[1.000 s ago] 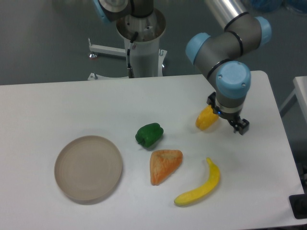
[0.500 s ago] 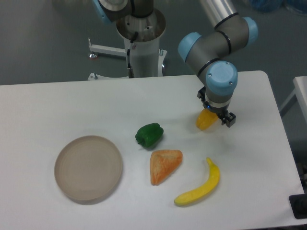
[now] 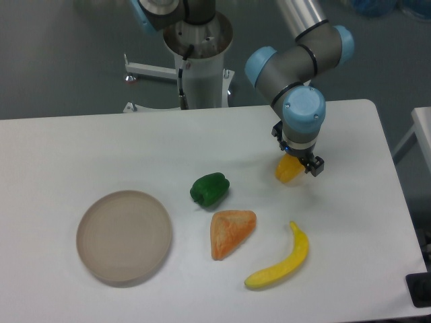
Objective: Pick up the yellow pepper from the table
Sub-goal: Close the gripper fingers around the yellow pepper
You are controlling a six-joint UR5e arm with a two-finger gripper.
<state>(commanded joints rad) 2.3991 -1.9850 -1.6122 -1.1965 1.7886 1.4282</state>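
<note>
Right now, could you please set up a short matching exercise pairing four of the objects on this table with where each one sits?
Column one:
1. yellow pepper
2. green pepper
3. banana
4. round plate

Column two:
A. at the left of the table, apart from the other items
B. nearest the front edge, on the right half
C. directly under the gripper
D. just behind the orange wedge, near the middle

Right pairs: 1-C, 2-D, 3-B, 4-A
</note>
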